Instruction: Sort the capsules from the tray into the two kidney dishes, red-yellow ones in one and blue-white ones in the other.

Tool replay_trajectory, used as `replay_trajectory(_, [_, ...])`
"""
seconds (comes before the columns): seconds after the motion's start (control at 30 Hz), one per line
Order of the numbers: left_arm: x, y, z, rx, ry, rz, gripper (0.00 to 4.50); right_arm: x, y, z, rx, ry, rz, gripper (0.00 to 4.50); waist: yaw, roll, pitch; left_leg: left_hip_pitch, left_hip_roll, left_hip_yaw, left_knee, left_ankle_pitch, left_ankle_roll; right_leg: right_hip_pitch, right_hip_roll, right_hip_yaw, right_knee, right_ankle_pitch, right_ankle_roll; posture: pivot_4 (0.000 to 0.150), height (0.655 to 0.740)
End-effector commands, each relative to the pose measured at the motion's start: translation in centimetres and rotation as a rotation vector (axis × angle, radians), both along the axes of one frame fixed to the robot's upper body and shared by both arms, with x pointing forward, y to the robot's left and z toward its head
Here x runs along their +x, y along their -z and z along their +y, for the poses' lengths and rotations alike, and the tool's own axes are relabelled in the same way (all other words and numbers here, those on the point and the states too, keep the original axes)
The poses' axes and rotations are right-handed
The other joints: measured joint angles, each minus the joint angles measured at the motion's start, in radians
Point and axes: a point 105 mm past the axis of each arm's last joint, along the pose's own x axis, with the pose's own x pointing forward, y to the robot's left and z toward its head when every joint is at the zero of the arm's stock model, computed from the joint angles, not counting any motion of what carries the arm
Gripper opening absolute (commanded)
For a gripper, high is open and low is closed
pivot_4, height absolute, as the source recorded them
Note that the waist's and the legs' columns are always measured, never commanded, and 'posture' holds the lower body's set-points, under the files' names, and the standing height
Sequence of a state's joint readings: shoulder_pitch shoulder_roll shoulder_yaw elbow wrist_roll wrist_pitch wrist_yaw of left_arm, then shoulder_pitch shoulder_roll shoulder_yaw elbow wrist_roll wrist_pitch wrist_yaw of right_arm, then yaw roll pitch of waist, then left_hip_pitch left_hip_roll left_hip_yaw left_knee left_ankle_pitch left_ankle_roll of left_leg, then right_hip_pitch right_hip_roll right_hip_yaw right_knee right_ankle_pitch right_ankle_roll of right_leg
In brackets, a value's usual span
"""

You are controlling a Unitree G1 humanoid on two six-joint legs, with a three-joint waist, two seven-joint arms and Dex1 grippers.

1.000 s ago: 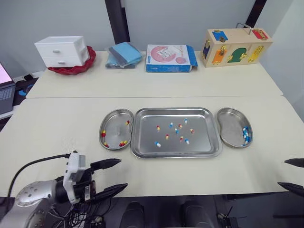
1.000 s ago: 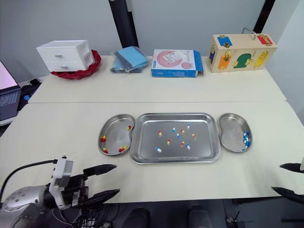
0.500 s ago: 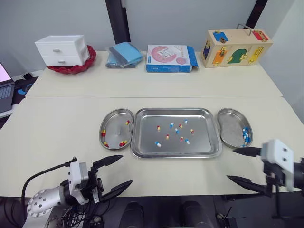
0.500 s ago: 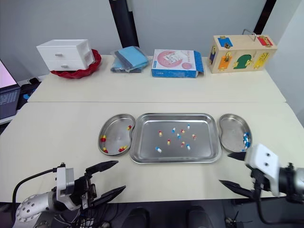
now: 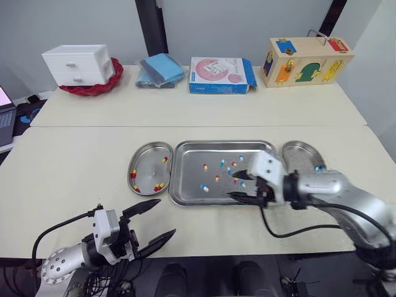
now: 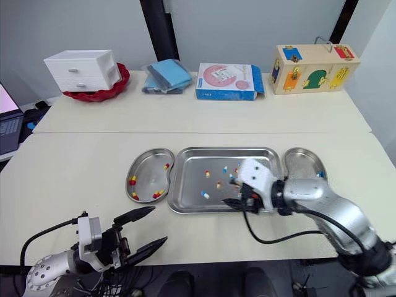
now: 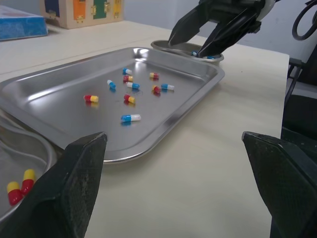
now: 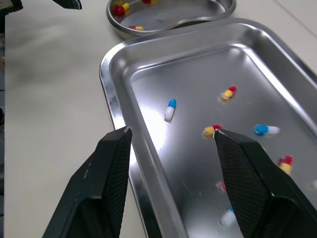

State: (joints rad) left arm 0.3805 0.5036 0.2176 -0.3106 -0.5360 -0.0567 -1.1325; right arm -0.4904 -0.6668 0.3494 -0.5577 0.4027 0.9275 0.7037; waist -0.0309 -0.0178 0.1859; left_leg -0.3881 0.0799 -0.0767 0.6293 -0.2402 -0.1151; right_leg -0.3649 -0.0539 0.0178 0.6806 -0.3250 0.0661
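Over near rim of tray (image 5: 204,203), right fingers (image 5: 242,197) spread open, left fingers (image 5: 142,207) spread open above bare front of table (image 5: 74,167)

Tray (image 5: 192,162): polished metal, smooth, mirror-glossy. Left kidney dish (image 5: 146,162), right kidney dish (image 5: 297,152): same bright metal. Capsules (image 8: 170,109): glossy shells. Table (image 5: 74,162): matt, smooth. Puzzle box (image 5: 307,60): painted wood.

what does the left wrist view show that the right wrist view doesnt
Left wrist view: the right gripper open above the tray, the right kidney dish holding blue-white capsules, and a wooden activity box behind. Right wrist view: only the near part of the left kidney dish, cut off at the top edge. Both: the tray of mixed capsules, and red-yellow capsules in that left dish.
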Motion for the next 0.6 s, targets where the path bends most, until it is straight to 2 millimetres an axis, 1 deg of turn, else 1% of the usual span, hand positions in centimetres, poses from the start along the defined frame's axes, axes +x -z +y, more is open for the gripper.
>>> replay_trajectory(0.03, [0.0, -0.6, -0.5, -0.005, 0.019, -0.032, 4.50, 1.5, 0.5, 2.2, -0.025, -0.004, -0.017, 2.87, 0.000, 0.000, 0.000, -0.004, 0.000, 0.000, 0.000, 0.000, 0.000, -0.005, 0.000, 0.000, 0.002, 0.000, 0.000, 0.150, 0.7078])
replay_trajectory(0.1, [0.0, -0.6, -0.6, -0.005, 0.020, -0.034, 4.50, 2.1, 1.1, 3.2, -0.040, -0.013, -0.008, 2.87, 0.002, 0.000, 0.000, -0.008, 0.000, -0.001, 0.000, 0.000, 0.000, -0.008, 0.000, -0.001, 0.003, 0.000, 0.000, 0.150, 0.7078])
replay_trajectory(0.2, [0.0, -0.7, -0.7, -0.003, 0.023, -0.038, 4.50, 2.8, 1.8, 4.2, -0.063, -0.025, -0.004, 2.87, 0.004, 0.000, 0.000, -0.010, 0.000, -0.001, 0.000, 0.000, 0.000, -0.009, 0.000, -0.002, 0.002, 0.000, 0.000, 0.150, 0.7078])
replay_trajectory(0.33, [-0.1, -0.7, -0.9, -0.001, 0.027, -0.039, 4.50, 3.3, 2.4, 4.9, -0.085, -0.039, 0.000, 2.87, 0.002, 0.001, 0.000, -0.010, 0.000, -0.002, 0.000, 0.000, 0.000, -0.009, 0.000, -0.002, 0.002, 0.000, 0.000, 0.150, 0.7078])
replay_trajectory(0.53, [-0.2, -0.7, -1.1, 0.003, 0.031, -0.039, 4.50, 3.5, 3.3, 5.3, -0.107, -0.057, 0.005, 2.87, 0.001, 0.001, 0.000, -0.010, 0.000, -0.002, 0.000, 0.000, 0.000, -0.010, 0.000, -0.002, 0.002, 0.000, 0.000, 0.150, 0.7078])
replay_trajectory(0.6, [-0.1, -0.8, -1.2, 0.003, 0.033, -0.042, 4.50, 3.8, 3.6, 5.4, -0.121, -0.058, -0.002, 2.44, 0.001, 0.001, 0.000, -0.010, 0.000, -0.002, 0.000, 0.000, 0.000, -0.010, 0.000, -0.002, 0.002, 0.000, 0.000, 0.150, 0.7078])
